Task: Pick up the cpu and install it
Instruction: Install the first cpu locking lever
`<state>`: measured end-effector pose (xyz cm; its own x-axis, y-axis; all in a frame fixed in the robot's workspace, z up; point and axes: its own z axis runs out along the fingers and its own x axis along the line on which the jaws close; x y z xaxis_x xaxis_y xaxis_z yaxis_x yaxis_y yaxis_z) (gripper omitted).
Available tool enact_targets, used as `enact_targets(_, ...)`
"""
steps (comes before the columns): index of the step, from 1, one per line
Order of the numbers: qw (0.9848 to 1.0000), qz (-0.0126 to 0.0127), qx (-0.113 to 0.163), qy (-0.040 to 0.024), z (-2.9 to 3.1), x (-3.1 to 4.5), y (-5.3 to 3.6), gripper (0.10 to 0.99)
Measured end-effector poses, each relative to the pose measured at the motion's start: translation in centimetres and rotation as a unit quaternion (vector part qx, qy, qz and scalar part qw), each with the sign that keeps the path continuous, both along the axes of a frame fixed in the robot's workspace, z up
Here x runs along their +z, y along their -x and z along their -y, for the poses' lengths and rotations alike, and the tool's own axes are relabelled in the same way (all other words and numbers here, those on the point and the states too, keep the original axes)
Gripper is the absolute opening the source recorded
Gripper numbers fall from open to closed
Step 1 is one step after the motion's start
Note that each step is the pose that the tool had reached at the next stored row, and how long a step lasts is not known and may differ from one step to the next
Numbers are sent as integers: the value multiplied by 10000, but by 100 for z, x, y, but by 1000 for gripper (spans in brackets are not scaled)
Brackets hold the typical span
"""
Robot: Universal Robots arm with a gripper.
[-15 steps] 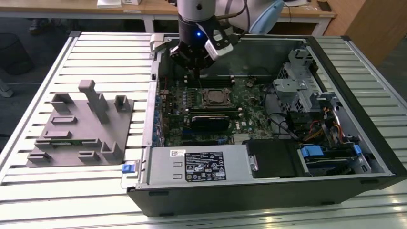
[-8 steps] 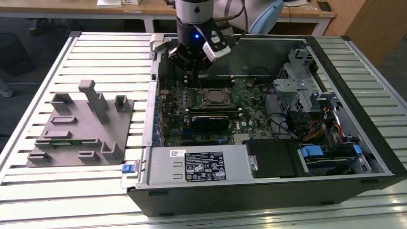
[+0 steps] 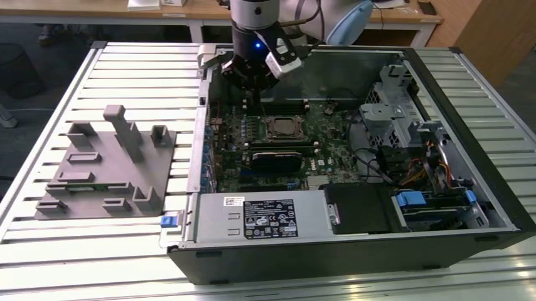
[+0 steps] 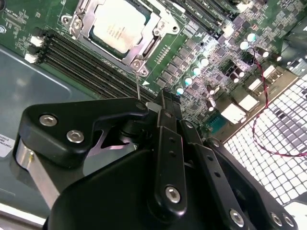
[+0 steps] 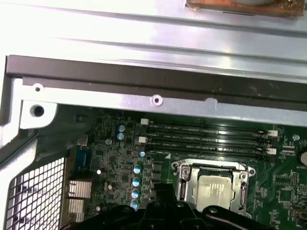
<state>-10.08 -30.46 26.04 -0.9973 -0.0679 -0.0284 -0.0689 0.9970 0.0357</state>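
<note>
Item: cpu (image 4: pixel 116 25), seated in socket (image 5: pixel 213 188). My jaws' state: shut, empty. Risk, judged: arm snagging latch wire.

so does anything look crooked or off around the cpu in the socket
Nothing stands out. The cpu lies flat and square inside the socket frame on the motherboard, edges parallel to the frame in both wrist views. The gripper hangs above the board, apart from the chip.
</note>
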Motion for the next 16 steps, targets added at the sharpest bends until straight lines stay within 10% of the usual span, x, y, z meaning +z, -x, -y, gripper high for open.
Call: enact_targets(16, 10000, -1, 1, 1, -76, -3, -29, 106)
